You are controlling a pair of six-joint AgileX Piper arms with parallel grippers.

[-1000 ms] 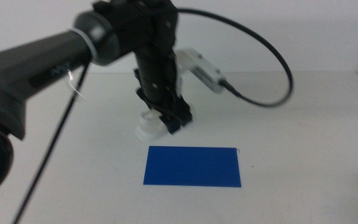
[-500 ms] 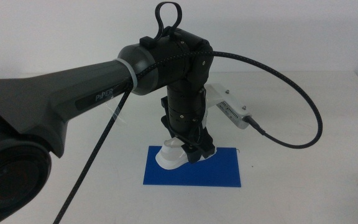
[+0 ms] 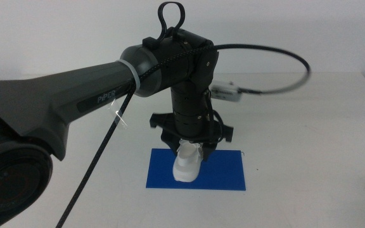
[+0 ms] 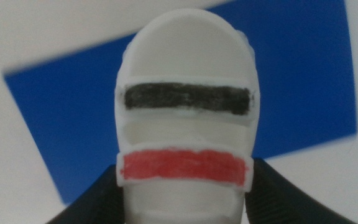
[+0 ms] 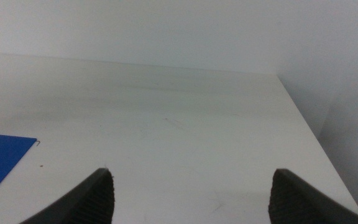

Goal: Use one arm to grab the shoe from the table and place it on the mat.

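Dark grey arm (image 3: 75,104), "PiPER" lettering, black cable (image 3: 277,79)

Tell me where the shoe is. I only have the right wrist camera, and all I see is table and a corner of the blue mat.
Observer: In the middle view the left gripper holds the shoe over the mat.
Operator: Is it down on the mat?
Observer: Its toe points to the front, but I cannot tell whether it touches the mat.
Operator: Is the grip square?
Observer: In the left wrist view the jaws sit on both sides of the shoe, near its red strap.
Operator: Can you see my arm?
Observer: No, the right gripper is outside the middle view.
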